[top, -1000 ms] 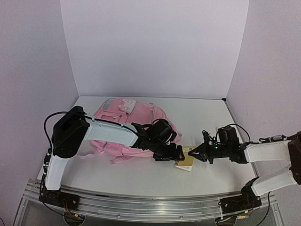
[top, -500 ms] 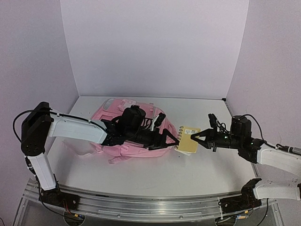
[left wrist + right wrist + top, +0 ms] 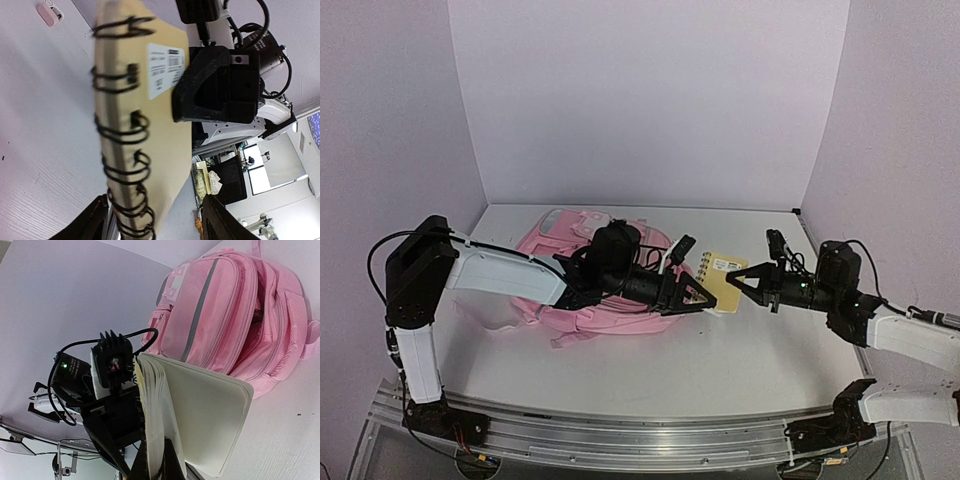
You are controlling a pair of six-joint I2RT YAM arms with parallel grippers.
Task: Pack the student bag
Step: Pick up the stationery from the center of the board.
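The student bag [image 3: 548, 243], a big pink backpack, lies flat at the back left; the right wrist view shows the bag [image 3: 220, 310] with its main zip gaping. A tan spiral notebook [image 3: 724, 272] hangs in the air just right of the bag. My right gripper [image 3: 733, 283] is shut on the notebook's [image 3: 207, 407] page edge, its jaws [image 3: 162, 460] pinching it from the right. My left gripper [image 3: 697, 296] reaches across the bag to the wire-bound edge. In the left wrist view its jaws [image 3: 155, 217] stand open on either side of the notebook's [image 3: 165, 130] spiral, with gaps showing.
The white table [image 3: 650, 370] ends at a metal rail [image 3: 640, 432] in front, and pale walls close the back and both sides. A pink strap [image 3: 570, 338] trails from the bag toward the front. The left arm [image 3: 510, 270] lies over the bag.
The right gripper has lifted the notebook off the table and carried it up and back. The left gripper has risen beside the spiral edge, and its jaws have narrowed around it.
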